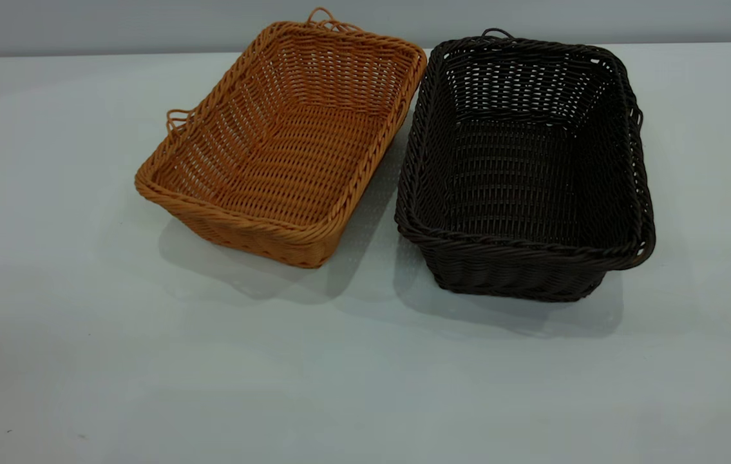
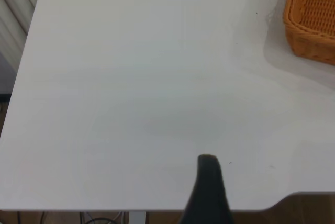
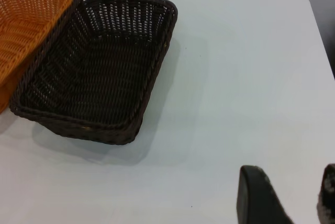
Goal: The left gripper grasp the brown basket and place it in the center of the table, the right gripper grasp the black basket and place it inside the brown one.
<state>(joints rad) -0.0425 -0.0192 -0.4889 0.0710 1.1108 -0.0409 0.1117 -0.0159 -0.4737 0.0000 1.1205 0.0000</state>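
The brown basket [image 1: 281, 142] stands on the table [image 1: 82, 361] at back left of centre, turned at an angle. The black basket [image 1: 523, 167] stands right beside it on the right, their far corners nearly touching. Both are empty. Neither arm shows in the exterior view. My left gripper [image 2: 259, 182] hovers over bare table near its front edge, far from the brown basket [image 2: 314, 14]; only one dark finger [image 2: 208, 187] shows, with nothing next to it. My right gripper [image 3: 293, 182] is open and empty over bare table, away from the black basket [image 3: 99, 67].
The table's front edge and rounded corner [image 2: 293, 198] lie close under my left gripper. Its right edge [image 3: 319, 30] shows in the right wrist view. A grey wall [image 1: 114, 26] runs behind the baskets.
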